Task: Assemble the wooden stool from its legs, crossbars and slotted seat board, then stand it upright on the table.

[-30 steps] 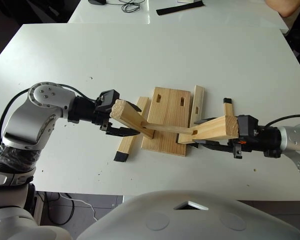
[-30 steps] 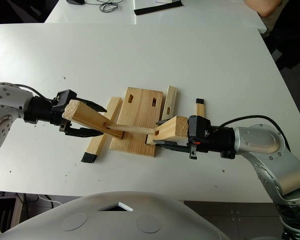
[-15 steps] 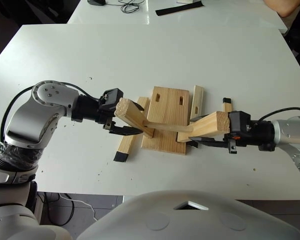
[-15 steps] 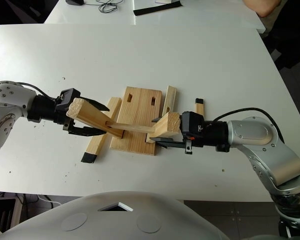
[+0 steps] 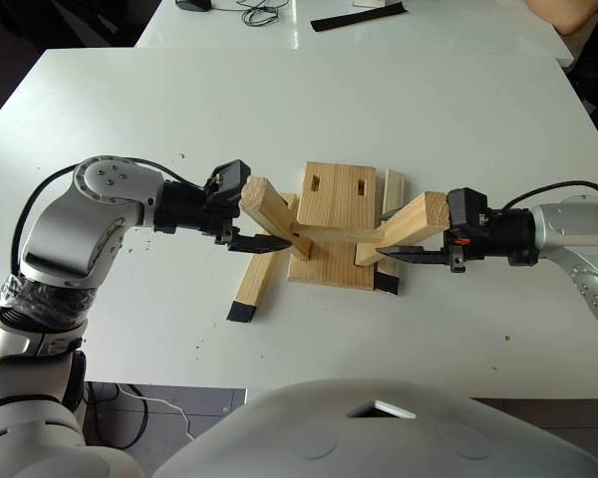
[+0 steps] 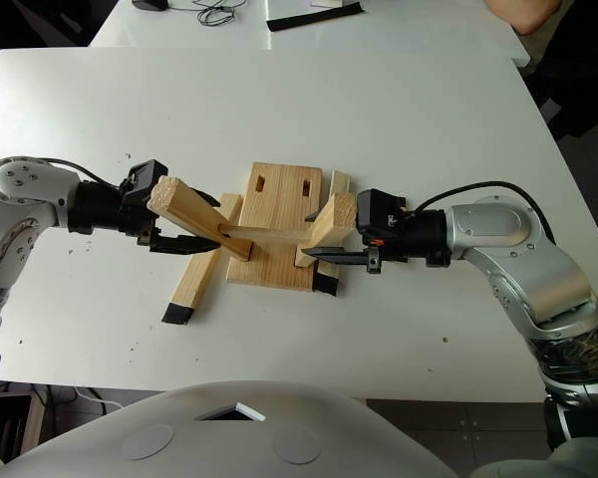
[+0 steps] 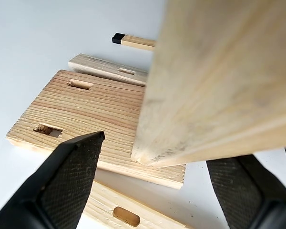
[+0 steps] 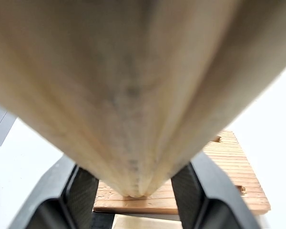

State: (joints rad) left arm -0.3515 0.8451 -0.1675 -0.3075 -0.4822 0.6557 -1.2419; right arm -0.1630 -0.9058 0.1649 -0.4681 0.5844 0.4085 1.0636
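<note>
Two legs joined by a crossbar [image 5: 339, 235] stand in the slots of the seat board [image 5: 337, 199] flat on the table [image 5: 279, 100], my left gripper [image 5: 269, 231] open around the left leg [image 5: 271, 212], my right gripper [image 5: 404, 241] clamped on the right leg [image 5: 407, 221]; stiff, lightish wood, I judge, best held on flat faces near the joint.

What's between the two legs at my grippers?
A crossbar runs from the left leg to the right leg, with the seat board flat on the table beneath. The eye views show it.

A white table [image 5: 279, 100] fronts another table [image 5: 448, 30] (cables [image 5: 262, 12] on it).
</note>
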